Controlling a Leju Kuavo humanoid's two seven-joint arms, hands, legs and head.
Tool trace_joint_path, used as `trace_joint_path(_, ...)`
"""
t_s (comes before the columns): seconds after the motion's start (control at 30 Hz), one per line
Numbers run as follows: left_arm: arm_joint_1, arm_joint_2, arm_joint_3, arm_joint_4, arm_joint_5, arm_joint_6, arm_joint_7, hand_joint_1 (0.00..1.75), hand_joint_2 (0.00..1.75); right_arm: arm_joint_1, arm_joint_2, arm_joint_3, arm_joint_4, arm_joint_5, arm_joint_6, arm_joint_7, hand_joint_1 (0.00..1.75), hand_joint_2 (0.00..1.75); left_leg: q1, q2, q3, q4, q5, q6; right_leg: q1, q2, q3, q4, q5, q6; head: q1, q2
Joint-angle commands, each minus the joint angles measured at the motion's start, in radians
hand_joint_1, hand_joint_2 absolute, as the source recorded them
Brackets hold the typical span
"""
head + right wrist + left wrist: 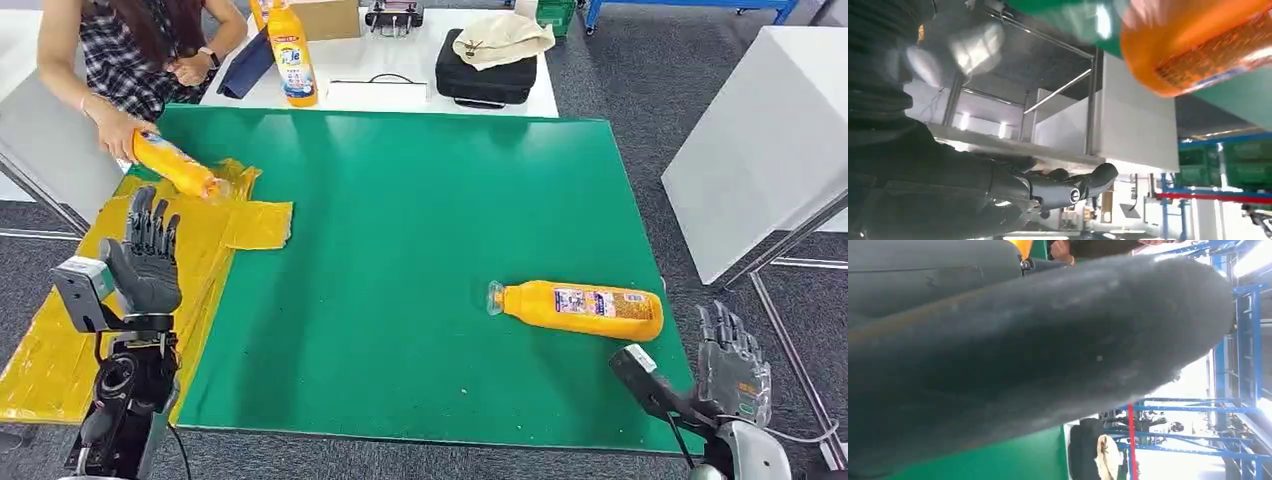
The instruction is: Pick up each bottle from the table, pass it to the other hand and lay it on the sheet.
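A green table [400, 220] fills the middle of a workshop floor, with a yellow sheet [60, 340] draped over its near-left corner and a white table [400, 70] butted against its far edge. Nearest the robot, the right hand [733, 362] hangs at the near-right corner, fingers apart and holding nothing, just beside the base of an orange bottle [580, 308]. This bottle lies on its side on the bare green surface, cap pointing left, well apart from the sheet; in the right wrist view its blurred orange base [1193, 45] sits near the spread fingers [1088, 182]. At the near left, the left hand [147, 255] stands upright over the sheet, fingers extended and slightly apart, empty.

Farther back, a second orange bottle [175, 163] is tilted over the far end of the sheet, held by its base in a person's hand [120, 132]. Beyond, on the white table, a third orange bottle [291, 55] stands upright beside a black case [485, 75] topped with a cloth.

Judged from this layout, one bottle is in the person's hand, the near-right bottle awaits pickup by the right hand, handover and placement, and the standing bottle is not yet in play.
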Motion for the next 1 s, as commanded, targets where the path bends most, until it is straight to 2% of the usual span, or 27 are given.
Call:
trace_joint_path(0.03, 0.096, -0.004, 0.067, -0.051, 0.015, 0.002, -0.006, 0.0, 0.0, -0.185, -0.058, 0.278, 0.273, -0.02, -0.033, 0.076, 0.0, 1.75, 0.0, 0.008, 0.007, -0.002, -0.003, 0.0, 0.0, 0.007, 0.005, -0.002, 0.0, 0.0, 0.0, 0.0)
trace_joint_path(0.07, 0.091, -0.003, 0.07, -0.048, 0.017, 0.001, -0.002, 0.0, 0.0, -0.191, -0.063, 0.281, 0.283, -0.025, -0.032, 0.078, 0.0, 1.75, -0.001, 0.011, 0.012, -0.002, -0.005, 0.0, 0.0, 0.009, 0.009, -0.003, -0.001, 0.001, 0.0, 0.0)
trace_joint_path(0.1, 0.091, -0.002, 0.071, -0.048, 0.021, -0.002, 0.0, 0.0, 0.0, -0.199, -0.069, 0.29, 0.292, -0.036, -0.033, 0.078, 0.0, 1.75, 0.0, 0.006, 0.006, -0.001, -0.002, 0.0, 0.0, 0.004, 0.003, -0.001, -0.001, 0.0, 0.0, 0.0)
trace_joint_path(0.17, 0.087, 0.008, 0.073, -0.045, 0.026, -0.008, 0.003, 0.0, 0.0, -0.224, -0.076, 0.302, 0.314, -0.041, -0.024, 0.076, 0.0, 1.75, 0.0, 0.004, 0.008, 0.0, -0.003, 0.0, 0.0, 0.002, 0.006, -0.001, -0.002, 0.001, 0.0, 0.0)
trace_joint_path(0.2, 0.083, 0.013, 0.072, -0.042, 0.03, -0.011, 0.005, 0.0, 0.0, -0.237, -0.082, 0.31, 0.325, -0.051, -0.019, 0.077, 0.0, 1.75, 0.0, 0.003, 0.003, 0.0, -0.001, 0.0, 0.0, 0.002, 0.002, -0.001, -0.001, 0.001, 0.0, 0.0)
trace_joint_path(0.37, 0.068, 0.017, 0.074, -0.03, 0.037, -0.015, 0.011, 0.0, 0.0, -0.259, -0.091, 0.328, 0.346, -0.061, -0.015, 0.08, 0.0, 1.75, 0.0, 0.002, 0.003, 0.0, -0.001, 0.0, 0.0, 0.0, 0.002, -0.001, -0.001, 0.001, 0.0, 0.0)
trace_joint_path(0.43, 0.062, 0.015, 0.073, -0.024, 0.037, -0.015, 0.01, 0.0, 0.0, -0.261, -0.092, 0.334, 0.35, -0.063, -0.014, 0.081, 0.0, 1.75, 0.0, 0.002, 0.008, 0.0, -0.003, 0.0, 0.0, -0.001, 0.007, -0.001, -0.003, 0.001, 0.0, 0.0)
trace_joint_path(0.53, 0.027, 0.025, 0.062, 0.02, 0.04, -0.024, 0.015, 0.0, 0.0, -0.293, -0.112, 0.365, 0.376, -0.083, -0.006, 0.089, 0.0, 1.75, 0.0, 0.001, 0.004, 0.0, -0.001, 0.0, 0.0, -0.001, 0.002, -0.001, -0.001, 0.001, 0.0, 0.0)
trace_joint_path(0.77, 0.0, 0.032, 0.063, 0.07, 0.053, -0.029, 0.006, 0.0, 0.0, -0.339, -0.129, 0.392, 0.447, -0.097, 0.01, 0.105, 0.0, 1.75, -0.001, 0.001, 0.006, -0.001, -0.001, 0.0, 0.0, -0.001, 0.005, -0.001, -0.002, 0.001, 0.0, 0.0)
trace_joint_path(0.87, 0.006, 0.02, 0.071, 0.075, 0.057, -0.026, 0.004, 0.0, 0.0, -0.385, -0.107, 0.404, 0.543, -0.086, 0.024, 0.111, 0.0, 1.75, 0.0, 0.002, 0.005, -0.001, -0.001, 0.0, 0.0, 0.0, 0.003, -0.001, -0.001, 0.001, 0.0, 0.0)
trace_joint_path(0.97, 0.0, 0.01, 0.072, 0.087, 0.06, -0.027, -0.002, 0.0, 0.0, -0.433, -0.091, 0.415, 0.66, -0.081, 0.031, 0.103, 0.0, 1.75, -0.001, 0.004, 0.012, -0.002, -0.003, 0.0, 0.0, 0.0, 0.011, -0.002, -0.003, 0.001, 0.0, 0.0)
trace_joint_path(1.0, -0.007, 0.009, 0.07, 0.093, 0.059, -0.025, -0.003, 0.0, 0.0, -0.461, -0.082, 0.415, 0.71, -0.084, 0.04, 0.101, 0.0, 1.75, -0.001, 0.003, 0.008, -0.002, -0.002, 0.0, 0.0, 0.0, 0.007, -0.002, -0.002, 0.001, 0.0, 0.0)
